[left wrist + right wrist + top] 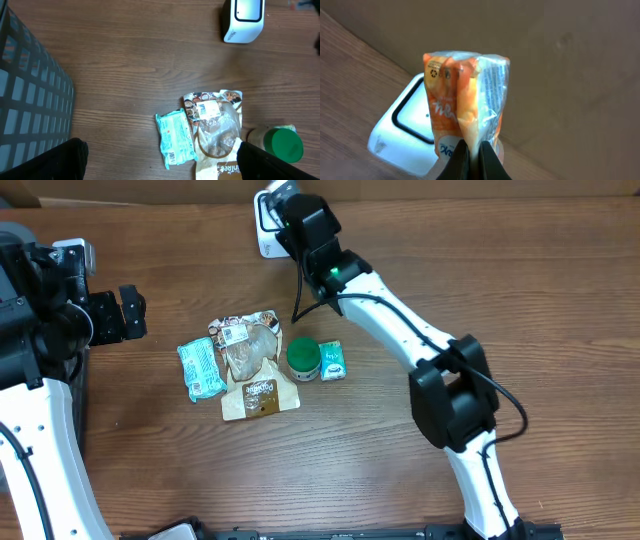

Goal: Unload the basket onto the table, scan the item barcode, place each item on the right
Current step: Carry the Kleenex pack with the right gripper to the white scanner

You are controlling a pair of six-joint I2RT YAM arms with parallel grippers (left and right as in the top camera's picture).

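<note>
An orange plastic packet (465, 95) stands upright in my right gripper (474, 152), whose jaws are shut on its lower seam. Just behind and below it sits the white barcode scanner (402, 127) with its dark-framed window facing the packet. From overhead, the right gripper (278, 200) hangs over the scanner (266, 230) at the far edge of the table and hides the packet. My left gripper (125, 315) hovers at the left side, open and empty, with its black fingers (62, 160) wide apart.
A cluster lies mid-table: a teal packet (202, 368), a clear-fronted tan cookie bag (250, 343), a green-lidded jar (303, 358) and a small green-and-white box (333, 361). A dark grid basket (30, 105) is at the left.
</note>
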